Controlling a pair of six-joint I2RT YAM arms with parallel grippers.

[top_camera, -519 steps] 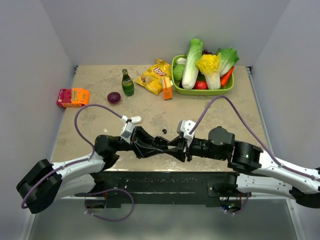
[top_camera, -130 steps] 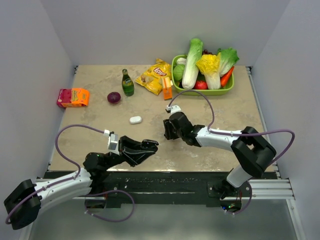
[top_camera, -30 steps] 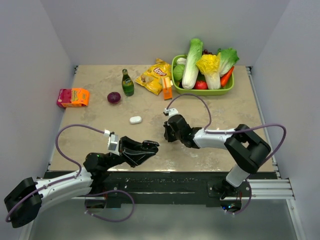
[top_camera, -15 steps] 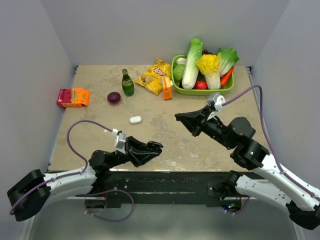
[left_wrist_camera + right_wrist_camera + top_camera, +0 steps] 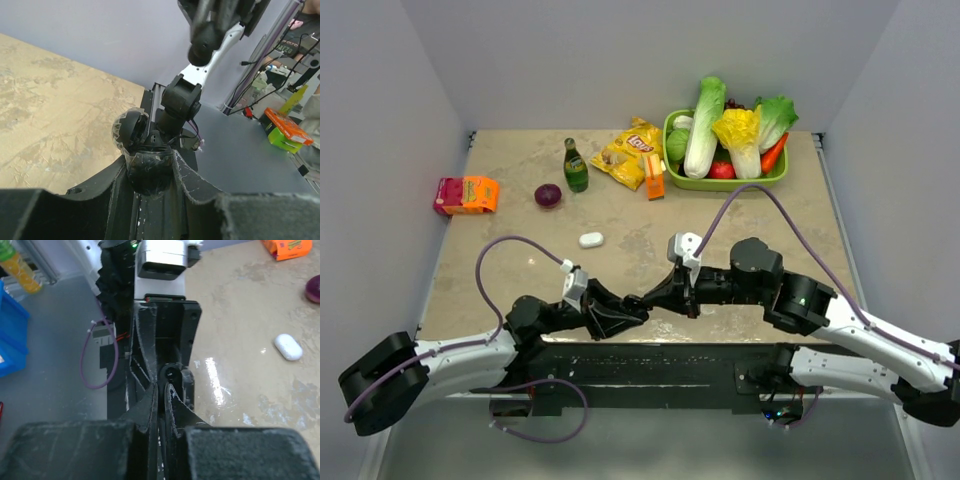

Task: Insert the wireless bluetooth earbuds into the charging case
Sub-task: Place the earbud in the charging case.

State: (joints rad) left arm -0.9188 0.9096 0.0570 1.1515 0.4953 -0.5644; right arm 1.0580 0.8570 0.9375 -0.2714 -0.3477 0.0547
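Here, one white charging case [image 5: 591, 239]

A green plastic basket [image 5: 725, 183] stands back right. Left of it lie a yellow chip bag [image 5: 628, 152], a green glass bottle [image 5: 575, 167] and an orange carton [image 5: 466, 194]. A white oval case [image 5: 591, 239] lies nearer, in the middle.

1. The tabletop [image 5: 520, 160] is showing mottled beige and tan, like marble.
2. The bottle [image 5: 576, 167] is glowing dark green with a yellowish label.
3. The box [image 5: 466, 194] is showing pink and orange.
4. The onion [image 5: 548, 195] is looking deep purple.
5. The chip bag [image 5: 628, 152] is shining yellow.
6. The basket [image 5: 725, 183] is showing lime green and carrying white, green, yellow, orange and red vegetables [image 5: 705, 125].
7. The oval case [image 5: 591, 239] is showing plain white.
8. The round case [image 5: 147, 172] is gleaming glossy black.
9. The arms [image 5: 450, 355] are showing white and black and trailing purple cables [image 5: 512, 238].
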